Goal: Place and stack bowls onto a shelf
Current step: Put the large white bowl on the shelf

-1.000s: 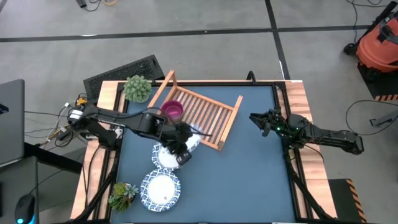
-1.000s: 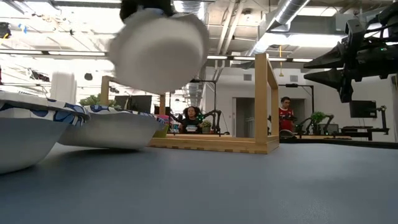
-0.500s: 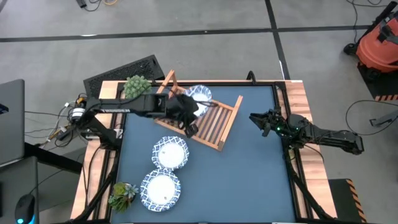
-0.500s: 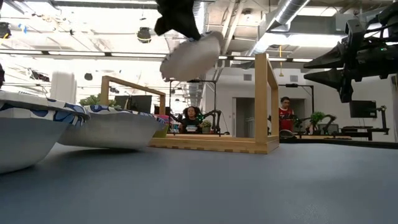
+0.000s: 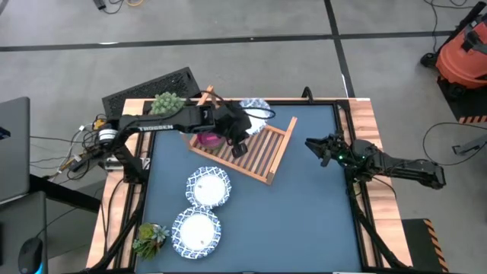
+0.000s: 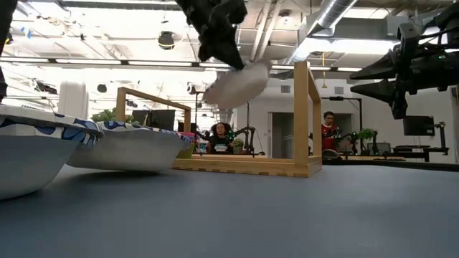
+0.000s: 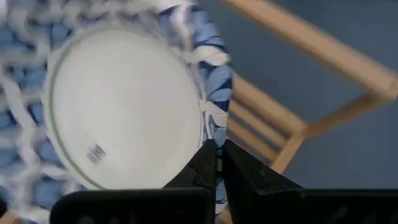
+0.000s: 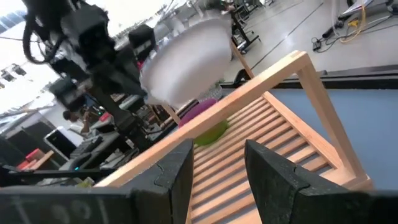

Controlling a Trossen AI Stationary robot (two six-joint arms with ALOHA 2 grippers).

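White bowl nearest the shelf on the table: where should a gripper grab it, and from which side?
Pinch the blue patterned rim of the white bowl from above. It sits upright, wide and shallow, so only the thin rim fits between the fingers. Probably use the side away from the second bowl.

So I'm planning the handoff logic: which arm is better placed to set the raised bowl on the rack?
Left. The left claw is shut on the blue-patterned bowl's rim, above the wooden rack. The right claw waits open beside the rack, holding nothing.

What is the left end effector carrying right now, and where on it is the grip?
The left end effector holds a blue-patterned white bowl, pinched at its rim, in the air above the shelf.
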